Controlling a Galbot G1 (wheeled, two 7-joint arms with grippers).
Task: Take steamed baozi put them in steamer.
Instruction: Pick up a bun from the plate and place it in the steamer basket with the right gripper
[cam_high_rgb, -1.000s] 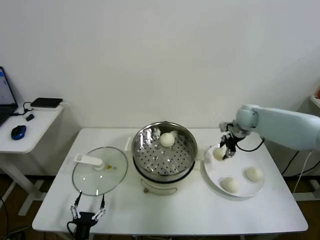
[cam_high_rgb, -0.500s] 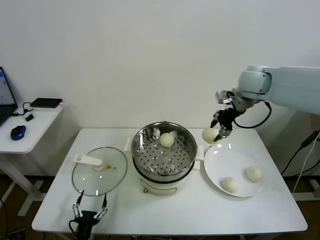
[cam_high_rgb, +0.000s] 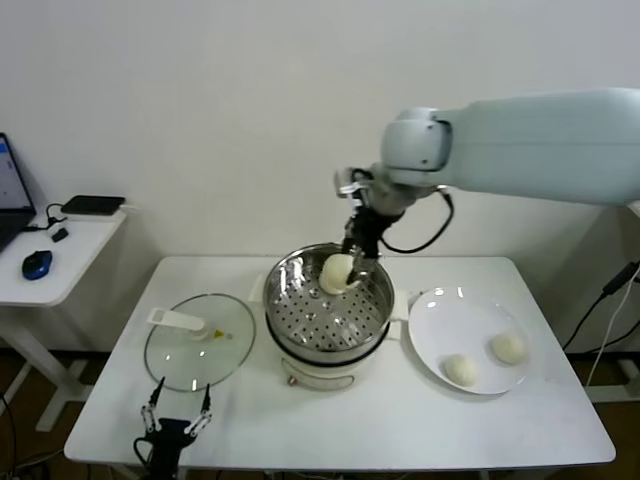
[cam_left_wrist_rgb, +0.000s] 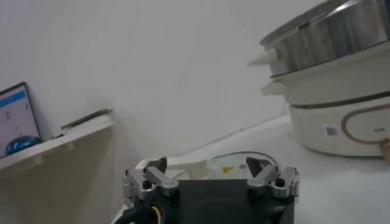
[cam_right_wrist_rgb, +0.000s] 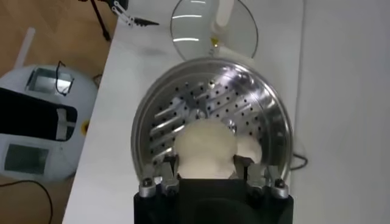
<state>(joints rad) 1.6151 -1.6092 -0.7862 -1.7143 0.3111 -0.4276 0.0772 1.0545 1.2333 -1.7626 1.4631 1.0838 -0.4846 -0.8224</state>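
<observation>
My right gripper (cam_high_rgb: 345, 268) hangs over the back part of the steamer (cam_high_rgb: 300, 322), shut on a cream-white baozi (cam_high_rgb: 337, 273). In the right wrist view that baozi (cam_right_wrist_rgb: 205, 148) sits between the two fingers above the perforated floor (cam_right_wrist_rgb: 183, 103), and a second baozi (cam_right_wrist_rgb: 250, 151) lies in the basket just beside it. Two more baozi (cam_high_rgb: 461, 370) (cam_high_rgb: 508, 347) rest on the white plate (cam_high_rgb: 440, 318) to the right of the steamer. My left gripper (cam_high_rgb: 178, 412) is parked open at the table's front edge, near the lid.
The glass lid (cam_high_rgb: 198, 342) with its white handle lies flat to the left of the steamer. At the far left stands a side table (cam_high_rgb: 60, 262) with a blue mouse (cam_high_rgb: 37, 264). The left wrist view shows the pot base (cam_left_wrist_rgb: 341, 115).
My right gripper has lifted one baozi off the plate and carried it leftwards to above the steamer. The plate now holds two. The left arm has not moved.
</observation>
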